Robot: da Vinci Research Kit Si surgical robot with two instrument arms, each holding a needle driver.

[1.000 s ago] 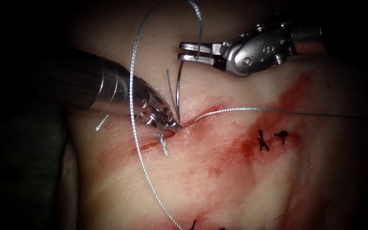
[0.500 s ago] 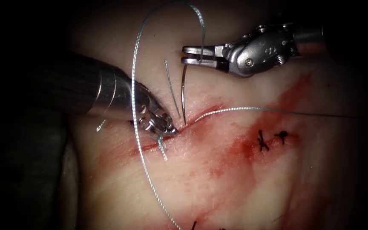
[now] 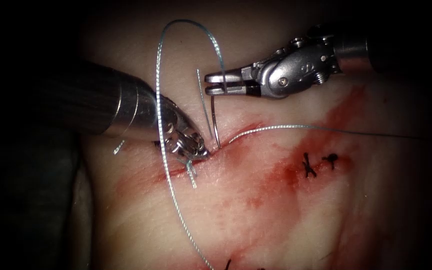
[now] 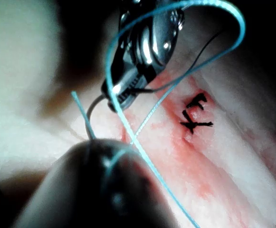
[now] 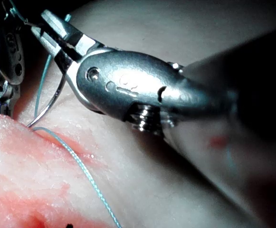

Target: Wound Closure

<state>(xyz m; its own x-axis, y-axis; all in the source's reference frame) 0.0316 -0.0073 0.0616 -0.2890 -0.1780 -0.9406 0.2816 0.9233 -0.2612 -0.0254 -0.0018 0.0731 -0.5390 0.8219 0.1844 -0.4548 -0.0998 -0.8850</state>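
Observation:
My right tool has its jaws shut on the curved needle near its tail end. The needle hangs steeply, and its tip touches the tissue at the cut, beside the left tool's jaws. Pale blue thread arcs up from the right jaws, crosses the left tool and runs down the tissue. My left tool is shut on the cut's left lip. In the right wrist view the right tool holds the needle. The left wrist view shows that needle too.
A thread strand leaves the cut and runs right. A tied blue stitch with tails lies by the left jaws, and a loose thread end stands beside the needle. Dark stitches sit in red fluid at the right.
The right tool has moved down and a little left, setting the needle more upright with its tip at the cut. The thread loop has sunk lower. The left tool stayed almost in place.

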